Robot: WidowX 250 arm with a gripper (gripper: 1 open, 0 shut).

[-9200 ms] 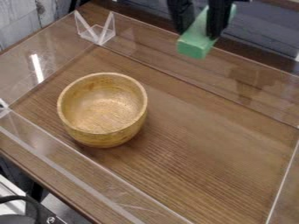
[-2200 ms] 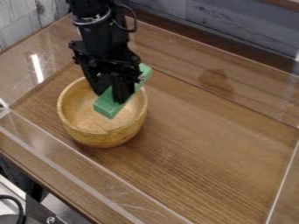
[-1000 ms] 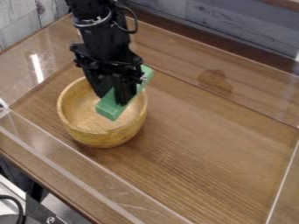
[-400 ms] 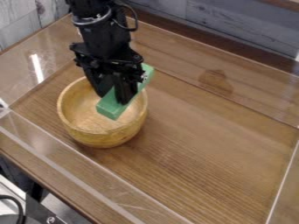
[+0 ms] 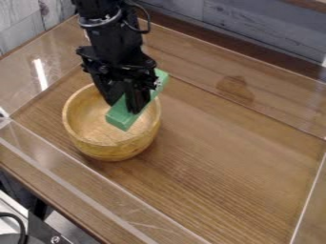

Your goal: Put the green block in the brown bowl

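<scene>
— Where's the arm?
— Up at the top left, black, reaching straight down.
— And the pincer [image 5: 124, 97]?
— Pointing down at the tabletop, black fingers [image 5: 112, 91] side by side, one on each side of the green block [image 5: 129, 108].
— Open or closed?
— Squeezed tight on the green block, holding it tilted.
— Wrist bent?
— No, straight above the pincer.

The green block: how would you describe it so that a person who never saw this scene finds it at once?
Look at the round, light tan wooden bowl on the left of the brown wooden table. Directly over it, the black gripper is shut on a flat, bright green rectangular block, tilted, with its lower end inside the bowl. Nothing else here is green.
</scene>
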